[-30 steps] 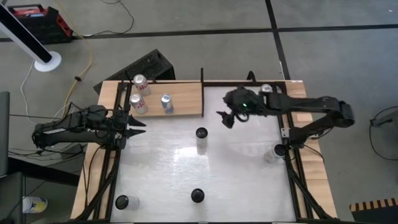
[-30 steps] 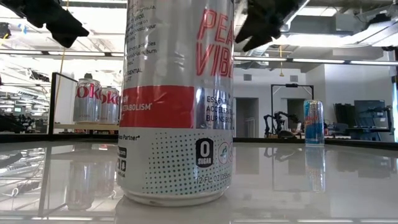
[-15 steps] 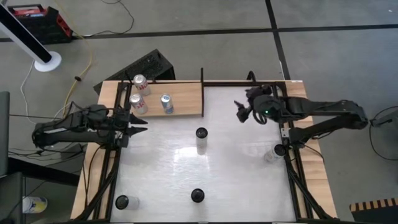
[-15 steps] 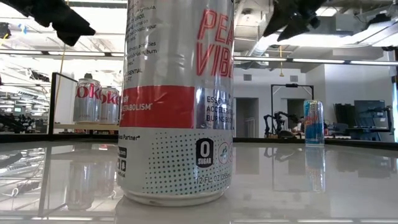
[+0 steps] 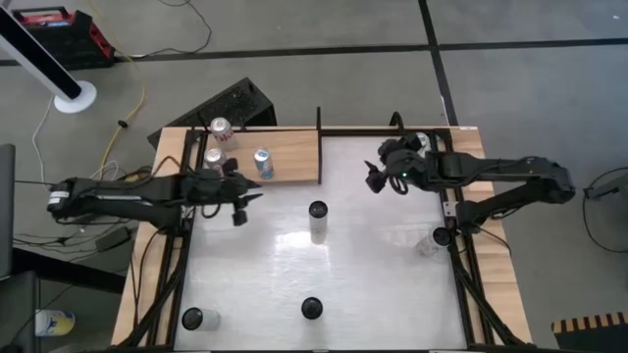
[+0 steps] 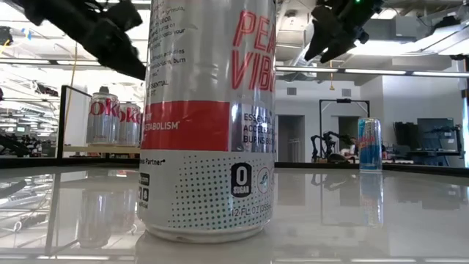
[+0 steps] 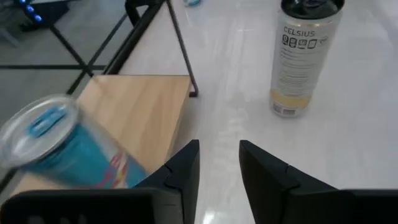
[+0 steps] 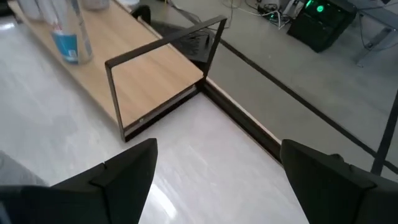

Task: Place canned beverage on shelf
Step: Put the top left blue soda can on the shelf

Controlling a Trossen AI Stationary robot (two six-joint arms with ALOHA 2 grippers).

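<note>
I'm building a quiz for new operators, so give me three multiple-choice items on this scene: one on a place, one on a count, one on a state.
1. The blue can stands: A on the shelf; B on the white tabletop; C on the floor.
2. Number of cans on the shelf: A two; B three; C five.
3. The right tool is: A open and empty; B shut on a can; C shut on nothing.
Answers: A, the high view shows it on the wood board; B, two more cans stand there with it; A, its wrist view shows the fingers wide apart with nothing between.
</note>
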